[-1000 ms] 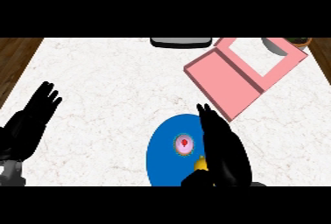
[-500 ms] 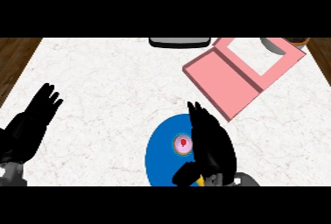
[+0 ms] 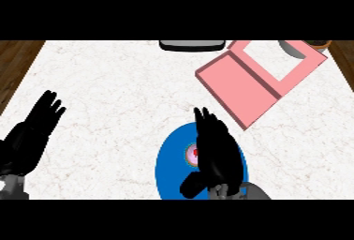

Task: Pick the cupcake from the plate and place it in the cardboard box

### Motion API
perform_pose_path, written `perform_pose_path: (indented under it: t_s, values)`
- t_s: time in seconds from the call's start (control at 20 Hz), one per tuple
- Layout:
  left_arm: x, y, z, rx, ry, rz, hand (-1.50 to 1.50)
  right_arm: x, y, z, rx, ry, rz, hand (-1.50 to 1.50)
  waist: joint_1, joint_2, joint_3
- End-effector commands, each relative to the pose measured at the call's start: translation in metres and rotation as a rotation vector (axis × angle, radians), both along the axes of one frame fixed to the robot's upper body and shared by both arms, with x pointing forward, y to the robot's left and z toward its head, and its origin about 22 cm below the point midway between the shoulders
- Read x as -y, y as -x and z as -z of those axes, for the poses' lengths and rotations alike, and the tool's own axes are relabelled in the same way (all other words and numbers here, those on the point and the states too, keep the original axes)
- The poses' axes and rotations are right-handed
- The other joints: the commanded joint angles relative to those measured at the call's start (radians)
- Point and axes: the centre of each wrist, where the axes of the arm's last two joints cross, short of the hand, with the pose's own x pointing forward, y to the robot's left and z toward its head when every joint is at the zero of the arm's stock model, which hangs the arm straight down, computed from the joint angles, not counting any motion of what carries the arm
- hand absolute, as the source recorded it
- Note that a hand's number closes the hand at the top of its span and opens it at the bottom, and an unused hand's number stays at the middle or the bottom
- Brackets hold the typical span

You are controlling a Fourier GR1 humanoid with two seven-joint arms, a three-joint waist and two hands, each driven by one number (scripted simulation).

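Observation:
A blue plate (image 3: 174, 157) lies at the near middle of the marble counter. On it sits the cupcake (image 3: 192, 153), pink-topped with a red dot, only its left part showing. My right hand (image 3: 216, 152) hovers over the plate and covers most of the cupcake, fingers straight and pointing away, thumb hanging down at its left. The pink cardboard box (image 3: 259, 77) lies open at the far right, its tray toward the plate. My left hand (image 3: 31, 133) rests open at the left edge, fingers up.
A dark flat object (image 3: 193, 45) sits at the counter's far edge. A grey bowl-like object (image 3: 293, 48) shows behind the box, with a brown thing (image 3: 319, 44) in the far right corner. Wooden floor borders the counter at left.
My right hand has moved left over the plate, now covering most of the cupcake. The yellow patch near the wrist no longer shows. The left hand has stayed still.

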Motion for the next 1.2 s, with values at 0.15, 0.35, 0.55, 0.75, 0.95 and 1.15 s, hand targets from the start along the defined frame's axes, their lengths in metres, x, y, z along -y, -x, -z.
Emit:
perform_pose_path:
  t_s: [0.15, 0.35, 0.55, 0.75, 0.95, 1.15]
  values:
    - [0.0, -0.009, -0.013, -0.006, 0.003, -0.001, 0.0, -0.016, -0.01, -0.005, -0.115, 0.148, 0.127, -1.5, 0.006, 0.001, 0.0]
    - [0.006, -0.002, -0.011, 0.015, 0.001, 0.017, 0.0, -0.022, -0.017, 0.01, -0.148, 0.154, 0.129, -1.5, 0.012, 0.001, 0.0]
    - [-0.006, 0.004, -0.007, 0.007, 0.001, -0.004, 0.0, -0.012, -0.025, 0.016, -0.175, 0.152, 0.145, -1.5, 0.005, 0.0, 0.0]
    - [0.002, -0.004, 0.0, -0.001, 0.017, -0.005, 0.0, -0.021, -0.027, 0.012, -0.188, 0.195, 0.148, -1.5, 0.001, 0.0, 0.0]
    - [0.005, -0.003, -0.005, -0.012, -0.002, 0.006, 0.0, -0.02, -0.024, 0.027, -0.21, 0.193, 0.147, -1.5, 0.002, 0.0, 0.0]
    - [-0.005, 0.003, -0.014, -0.005, -0.006, 0.012, 0.0, -0.024, -0.021, 0.024, -0.216, 0.192, 0.145, -1.5, 0.006, -0.002, 0.0]
